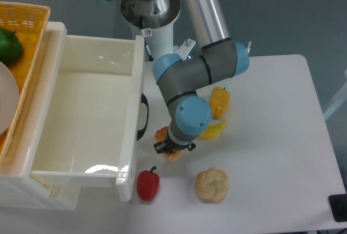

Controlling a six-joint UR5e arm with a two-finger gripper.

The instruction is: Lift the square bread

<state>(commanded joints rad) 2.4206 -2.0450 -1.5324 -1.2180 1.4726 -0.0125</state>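
One square bread (165,144), one bun (212,184)

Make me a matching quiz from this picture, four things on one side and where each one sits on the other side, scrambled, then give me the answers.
Things:
1. red pepper
2. round bun
3. square bread
4. green pepper

Places:
A. in the wicker basket at far left
B. under the gripper, mostly hidden by the arm
C. by the front corner of the open white drawer
D. on the table near the front edge, right of the red pepper

Pairs: 1-C, 2-D, 3-B, 4-A
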